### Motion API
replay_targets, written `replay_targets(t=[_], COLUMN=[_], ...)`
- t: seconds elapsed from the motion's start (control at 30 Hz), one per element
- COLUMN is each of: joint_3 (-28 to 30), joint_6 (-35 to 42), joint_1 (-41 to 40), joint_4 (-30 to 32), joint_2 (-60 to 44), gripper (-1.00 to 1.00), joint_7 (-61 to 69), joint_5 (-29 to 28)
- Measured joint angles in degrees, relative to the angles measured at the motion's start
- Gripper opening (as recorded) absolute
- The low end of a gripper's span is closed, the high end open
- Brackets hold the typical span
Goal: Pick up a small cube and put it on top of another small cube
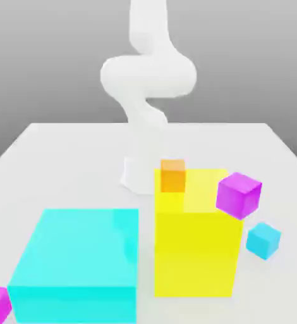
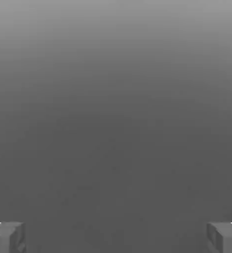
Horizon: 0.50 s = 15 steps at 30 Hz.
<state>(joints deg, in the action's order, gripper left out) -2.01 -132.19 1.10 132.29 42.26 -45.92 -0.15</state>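
End effector [image 2: 116, 237] spread wide, nothing between its fingers.
Small cyan cube [image 1: 263, 240] on the worktop [image 1: 62, 164], just beside the yellow block [image 1: 194, 243], on the exterior view's right, below the magenta cube [image 1: 239, 195].

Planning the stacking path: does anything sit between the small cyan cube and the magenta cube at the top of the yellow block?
Nothing visible does. The small cyan cube lies on the table, apart from the magenta cube, with bare table between them. The tall yellow block stands beside the cyan cube, towards the exterior view's left.

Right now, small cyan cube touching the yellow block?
Apart. The exterior view shows white table between the small cyan cube and the yellow block.
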Motion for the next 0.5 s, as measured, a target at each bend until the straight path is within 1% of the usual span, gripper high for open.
replay_targets(t=[0.27,0.5], joint_3=[-9.55,-18.40], joint_6=[-6.50,-12.50], joint_1=[5.13,9.84], joint_4=[5.69,10.95], joint_2=[-16.01,-30.42], gripper=[0.00,0.00], joint_7=[-1.05,-4.23], joint_5=[-1.49,-5.91])
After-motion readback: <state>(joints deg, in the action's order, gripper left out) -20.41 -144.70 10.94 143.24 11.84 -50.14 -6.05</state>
